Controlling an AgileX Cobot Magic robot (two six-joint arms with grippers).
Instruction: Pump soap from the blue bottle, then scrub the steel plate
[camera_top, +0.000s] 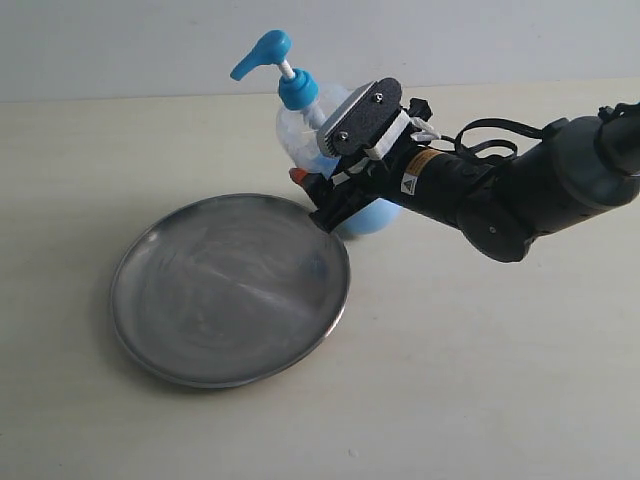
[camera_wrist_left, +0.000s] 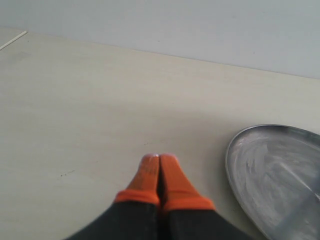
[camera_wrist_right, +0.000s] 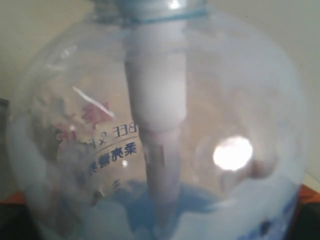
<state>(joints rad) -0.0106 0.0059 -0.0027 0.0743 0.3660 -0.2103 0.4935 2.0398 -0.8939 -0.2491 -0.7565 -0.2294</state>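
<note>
Clasps the blue bottle (camera_top: 295, 130) round its belly with the right hand (camera_top: 318, 195), orange pads (camera_wrist_right: 311, 194) at either flank in the right wrist view. Leans to the left just behind the steel plate (camera_top: 230, 290); touching its rim or not, cannot tell. Holds pale blue soap (camera_top: 375, 215) low inside. Hides the bottle's lower part behind the right arm (camera_top: 520, 190). Holds the left hand (camera_wrist_left: 159, 159) clenched and empty over bare bench beside the plate's rim. Shows whitish streaks (camera_top: 215, 265) across the plate.
</note>
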